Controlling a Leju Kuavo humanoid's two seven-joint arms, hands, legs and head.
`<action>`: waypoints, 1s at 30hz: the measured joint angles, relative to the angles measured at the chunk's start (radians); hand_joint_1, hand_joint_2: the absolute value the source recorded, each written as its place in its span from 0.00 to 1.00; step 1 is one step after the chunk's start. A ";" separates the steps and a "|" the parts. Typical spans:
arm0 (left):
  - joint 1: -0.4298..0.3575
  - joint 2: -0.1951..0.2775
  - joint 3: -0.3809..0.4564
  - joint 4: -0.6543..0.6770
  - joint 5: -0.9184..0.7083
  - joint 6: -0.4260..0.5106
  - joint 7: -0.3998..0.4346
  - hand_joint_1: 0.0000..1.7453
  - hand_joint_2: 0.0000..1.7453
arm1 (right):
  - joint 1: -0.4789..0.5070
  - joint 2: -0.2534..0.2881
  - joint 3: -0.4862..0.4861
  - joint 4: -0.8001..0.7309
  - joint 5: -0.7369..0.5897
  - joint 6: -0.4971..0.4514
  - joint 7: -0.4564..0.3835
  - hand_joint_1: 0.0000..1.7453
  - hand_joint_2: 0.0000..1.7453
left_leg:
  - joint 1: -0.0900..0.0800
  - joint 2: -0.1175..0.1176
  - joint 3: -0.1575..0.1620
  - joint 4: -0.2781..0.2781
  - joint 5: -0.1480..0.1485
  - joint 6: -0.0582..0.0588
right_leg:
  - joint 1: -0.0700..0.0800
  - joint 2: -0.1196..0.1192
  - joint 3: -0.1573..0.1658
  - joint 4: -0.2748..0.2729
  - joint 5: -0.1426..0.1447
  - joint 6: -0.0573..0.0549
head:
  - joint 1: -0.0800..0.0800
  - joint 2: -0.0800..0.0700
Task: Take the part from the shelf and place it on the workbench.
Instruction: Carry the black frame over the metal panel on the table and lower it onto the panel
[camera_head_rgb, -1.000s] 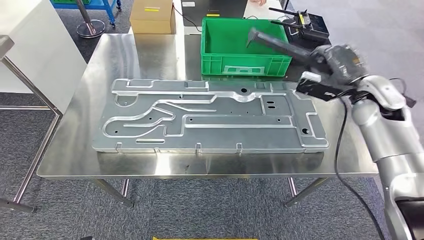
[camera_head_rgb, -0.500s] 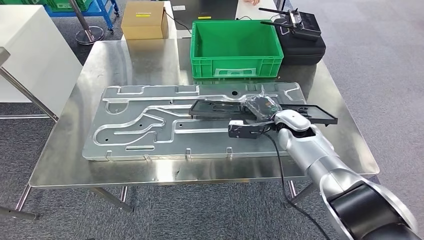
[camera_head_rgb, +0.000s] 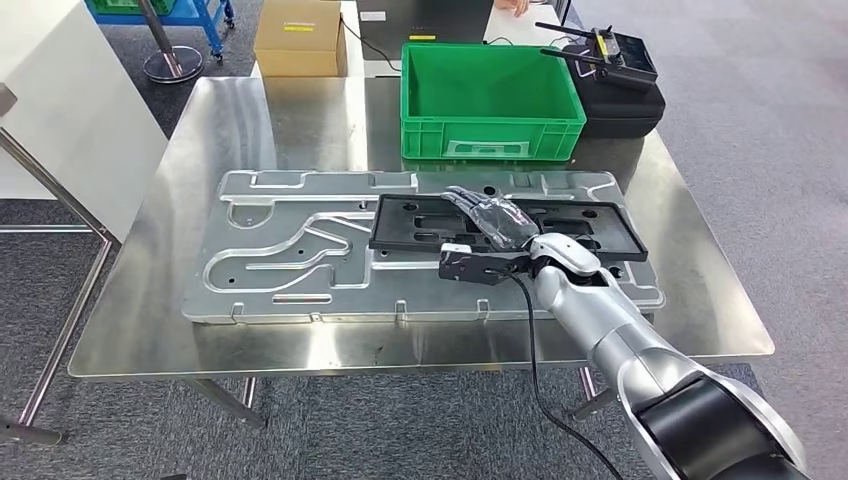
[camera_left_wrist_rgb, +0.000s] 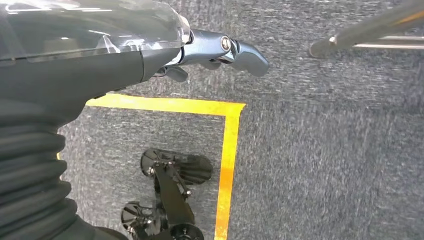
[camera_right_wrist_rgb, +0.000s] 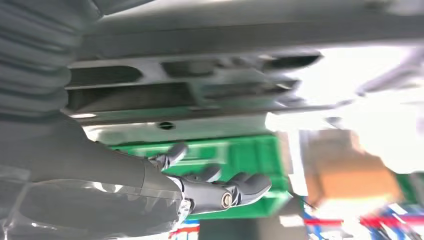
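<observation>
I see one black part (camera_head_rgb: 560, 225), a flat rectangular frame with cut-outs, lying across the right half of the one large silver stamped panel (camera_head_rgb: 300, 250). My right hand (camera_head_rgb: 495, 222) is moving quickly above the part near its middle, fingers stretched out over it; whether they actually grip it I cannot tell. In the right wrist view the right hand's fingers (camera_right_wrist_rgb: 240, 187) are loosely curved with the part's edge (camera_right_wrist_rgb: 200, 87) beside them.

The panel lies on the one steel workbench (camera_head_rgb: 200, 120). Beyond the panel stands one green crate (camera_head_rgb: 490, 125), touching or just beside the panel's far edge. Beside the crate, away from the panel's middle, sits one black case (camera_head_rgb: 625, 100). Past the workbench's far edge, one cardboard box (camera_head_rgb: 298, 38).

My left hand (camera_left_wrist_rgb: 220, 50) hangs over grey carpet and a yellow floor line (camera_left_wrist_rgb: 227, 150), fingers apart, holding nothing.
</observation>
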 joint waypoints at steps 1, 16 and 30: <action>0.001 0.000 0.000 0.000 -0.001 0.001 0.002 0.00 0.00 | 0.007 0.000 -0.017 -0.025 -0.039 0.018 -0.025 0.00 0.00 | -0.003 -0.001 0.002 0.000 0.000 0.000 | 0.003 0.000 0.017 -0.040 0.030 -0.008 | 0.000 0.000; 0.024 -0.009 0.017 0.005 0.064 -0.032 -0.035 0.00 0.00 | 0.440 -0.176 -0.380 -0.910 -0.654 0.085 -0.190 0.00 0.00 | 0.009 0.005 -0.080 0.235 -0.117 -0.052 | 0.011 -0.020 0.157 -0.314 0.134 -0.048 | -0.010 0.000; 0.044 -0.031 0.065 0.005 0.083 -0.008 -0.051 0.00 0.00 | 1.089 -0.275 -1.105 -1.384 -0.623 -0.160 -0.190 0.00 0.00 | 0.005 0.007 0.010 0.003 -0.017 0.010 | 0.000 -0.009 0.067 -0.021 -0.067 0.017 | -0.008 0.000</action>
